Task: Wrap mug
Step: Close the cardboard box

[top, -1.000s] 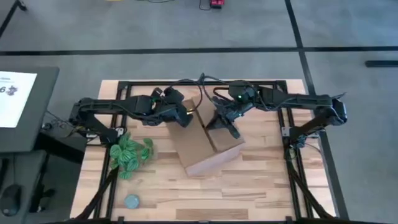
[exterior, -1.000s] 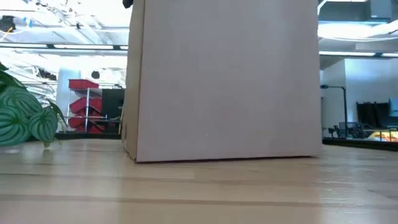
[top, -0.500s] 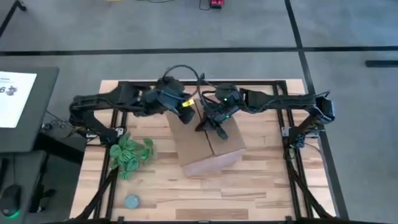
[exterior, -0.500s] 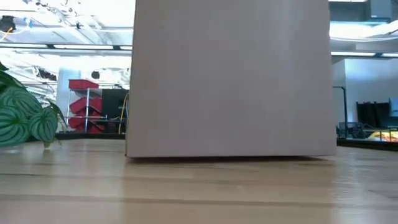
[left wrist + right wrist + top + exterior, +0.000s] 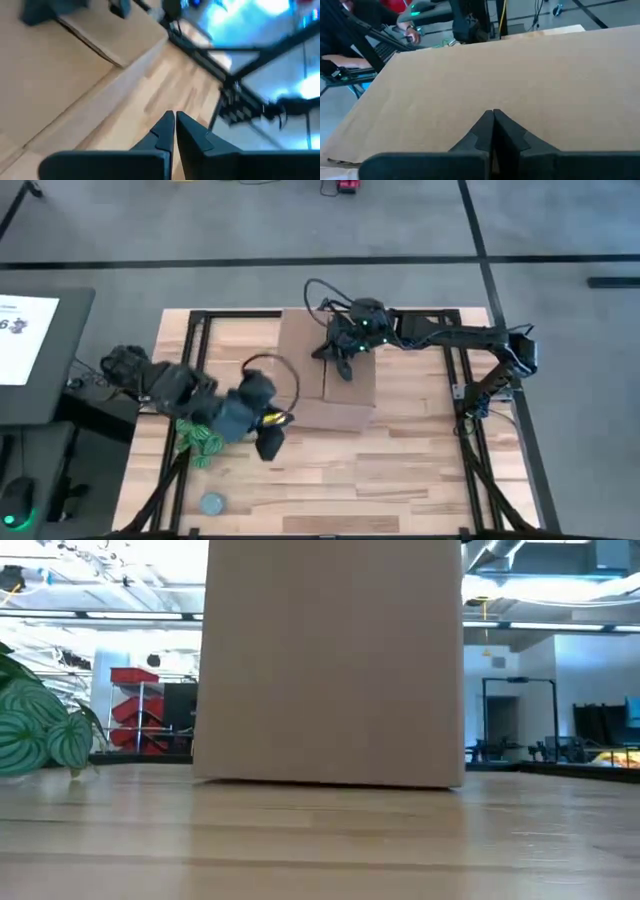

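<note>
One cardboard box stands on the counter, with no mug in sight, perhaps hidden inside the box. Doing this step well seems to mean finding the mug before any wrapping. The right gripper sits over the box top, jaws closed and empty. The left gripper, beside the box's near-left corner, has jaws nearly closed, holding nothing. One green plant and one grey-blue disc lie left of the box.

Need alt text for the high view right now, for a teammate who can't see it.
A closed cardboard box stands mid-table; the right tool sits shut on its top. The left tool hangs shut over bare wood beside a green patterned bundle. No mug shows.
</note>
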Controlling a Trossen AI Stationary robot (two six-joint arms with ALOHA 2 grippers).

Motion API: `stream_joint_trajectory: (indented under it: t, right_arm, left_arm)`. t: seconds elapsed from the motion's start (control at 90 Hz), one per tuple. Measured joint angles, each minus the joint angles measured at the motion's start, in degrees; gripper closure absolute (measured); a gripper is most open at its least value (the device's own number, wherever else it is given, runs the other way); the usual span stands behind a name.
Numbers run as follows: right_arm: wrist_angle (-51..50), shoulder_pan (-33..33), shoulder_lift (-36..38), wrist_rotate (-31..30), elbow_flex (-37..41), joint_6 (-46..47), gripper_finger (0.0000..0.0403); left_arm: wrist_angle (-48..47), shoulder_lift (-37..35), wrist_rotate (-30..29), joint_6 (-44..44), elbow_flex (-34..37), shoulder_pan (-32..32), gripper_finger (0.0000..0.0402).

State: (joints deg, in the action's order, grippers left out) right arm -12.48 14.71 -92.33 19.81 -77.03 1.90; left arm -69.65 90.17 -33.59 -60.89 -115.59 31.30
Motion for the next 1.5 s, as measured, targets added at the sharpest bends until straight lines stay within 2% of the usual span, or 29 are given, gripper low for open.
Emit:
stream_joint_trajectory:
  t: [0.133,0.356,0.478,0.622,0.722,0.911,0.978,1.1,1.333,1.422,1.5]
  right_arm:
    - [0.01,-0.9,0.0,-0.05,0.02,0.26,0.0403]
    - [-0.39,-1.47,-0.02,0.87,0.11,0.58,0.0403]
    - [-0.38,-1.37,-0.04,1.62,0.11,0.77,0.0403]
    - [-0.32,-0.56,-0.07,3.79,0.15,1.06,0.0403]
    - [-0.36,0.45,-0.04,6.02,0.17,1.11,0.0403]
    - [-0.46,1.26,-0.07,8.84,0.17,1.2,0.0403]
    - [-0.51,1.24,-0.07,8.91,0.17,1.18,0.0403]
    - [-0.55,1.24,-0.07,10.0,0.17,1.16,0.0403]
    - [-0.58,2.46,-0.07,12.84,0.17,1.11,0.0403]
    - [-0.58,3.19,-0.07,14.63,0.18,1.15,0.0403]
    - [-0.52,3.83,-0.07,15.71,0.39,0.92,0.0403]
  left_arm:
    - [-0.37,0.48,-12.34,-6.05,-0.07,6.29,0.0402]
    - [0.55,2.07,-24.16,-10.41,-0.07,10.83,0.0402]
    - [3.29,2.9,-28.62,-6.97,0.02,11.84,0.0402]
    - [9.29,2.71,-29.34,1.23,0.02,10.81,0.0402]
    - [17.11,2.71,-25.62,10.78,0.02,8.56,0.0402]
    - [35.12,2.71,-7.92,30.74,0.67,1.79,0.0402]
    - [37.37,2.75,-4.67,35.6,0.74,0.14,0.0402]
    - [38.05,1.82,-1.85,41.45,0.74,-2.35,0.0402]
    - [34.83,-1.27,8.12,44.74,0.79,-7.93,0.0402]
    - [30.53,-3.84,8.76,43.08,0.79,-8.8,0.0402]
    - [28.82,-6.24,6.48,42.57,0.78,-7.92,0.0402]
